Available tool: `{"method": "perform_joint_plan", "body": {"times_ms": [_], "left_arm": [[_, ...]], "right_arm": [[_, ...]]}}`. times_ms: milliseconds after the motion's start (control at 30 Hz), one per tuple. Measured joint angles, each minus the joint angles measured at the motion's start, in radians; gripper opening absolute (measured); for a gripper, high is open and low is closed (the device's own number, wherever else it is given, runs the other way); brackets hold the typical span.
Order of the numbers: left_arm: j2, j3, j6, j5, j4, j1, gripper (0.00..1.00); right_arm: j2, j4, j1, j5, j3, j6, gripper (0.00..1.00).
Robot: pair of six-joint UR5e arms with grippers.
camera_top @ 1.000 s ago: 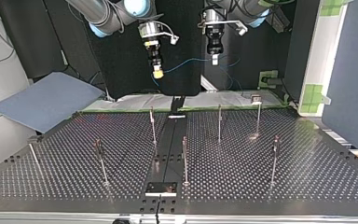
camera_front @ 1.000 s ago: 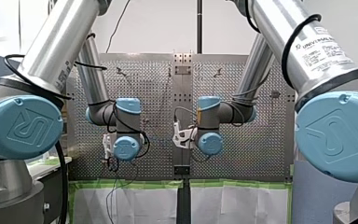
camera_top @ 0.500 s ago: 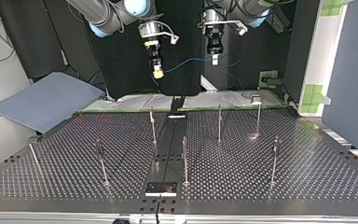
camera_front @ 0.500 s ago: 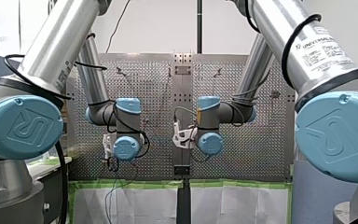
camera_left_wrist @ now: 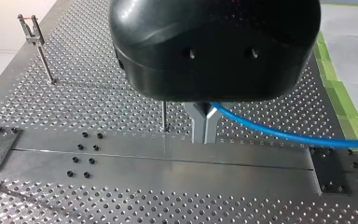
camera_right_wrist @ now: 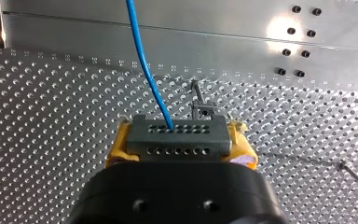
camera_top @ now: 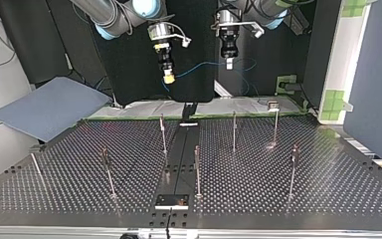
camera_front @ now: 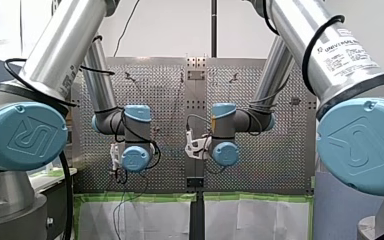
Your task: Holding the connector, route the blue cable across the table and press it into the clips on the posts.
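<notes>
Metal table (camera_top: 278, 191) w/ posts (camera_top: 234, 130), dark backdrop (camera_top: 129, 79) — rt pincer (camera_top: 168, 77) clamps connector (camera_right_wrist: 177, 142), lt pincer (camera_left_wrist: 204, 130) pinches blue cable (camera_left_wrist: 270, 132).

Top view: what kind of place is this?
Probably a robot lab: a perforated table with thin clip posts, and above it my right gripper holds a connector while my left gripper pinches its blue cable.

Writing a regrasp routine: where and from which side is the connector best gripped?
Probably by its two short ends, coming from the face opposite the cable. The connector is a flat bar; the cable leaves its holed face, so keep that side free. My right tool holds it so now.
</notes>
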Motion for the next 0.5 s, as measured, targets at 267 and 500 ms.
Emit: {"method": "perform_joint_plan", "body": {"times_ms": [267,500], "left_arm": [[0.012,-0.013,0.012,0.01,-0.013,0.003,0.0],[0.027,-0.03,0.025,0.019,-0.067,0.004,0.0]], "right_arm": [[0.005,0.005,0.005,-0.003,-0.006,-0.005,0.0],[0.059,0.059,0.013,-0.006,-0.025,-0.015,0.0]]}}
